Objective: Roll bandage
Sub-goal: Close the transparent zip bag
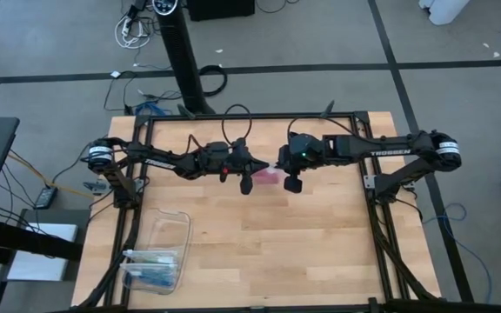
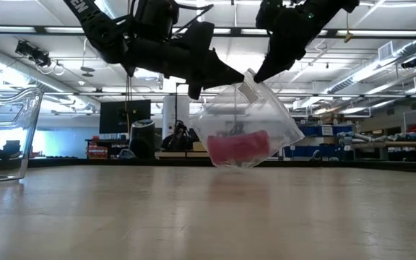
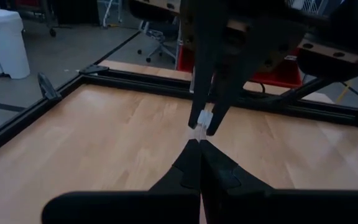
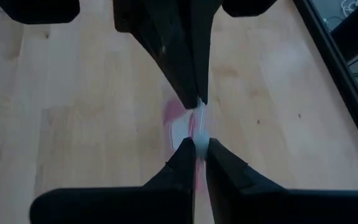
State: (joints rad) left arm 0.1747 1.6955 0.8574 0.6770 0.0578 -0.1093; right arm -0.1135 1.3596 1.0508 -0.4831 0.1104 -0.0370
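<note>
The pink bandage (image 2: 238, 148) sits rolled inside a clear plastic bag (image 2: 255, 115), hanging just above the wooden table (image 2: 208, 217). The left hand (image 2: 238, 77) and right hand (image 2: 257, 74) both pinch the bag's top. Behind is a big bright room.

Robotics lab or workshop space is indicated: a wooden desk (image 1: 259, 235) in a black metal frame (image 1: 381, 217), grey carpet tiles with loose cables (image 1: 137, 30), ceiling strip lights (image 2: 381, 65), ducting, monitors and blue storage bins (image 2: 320, 150) seen behind.
</note>
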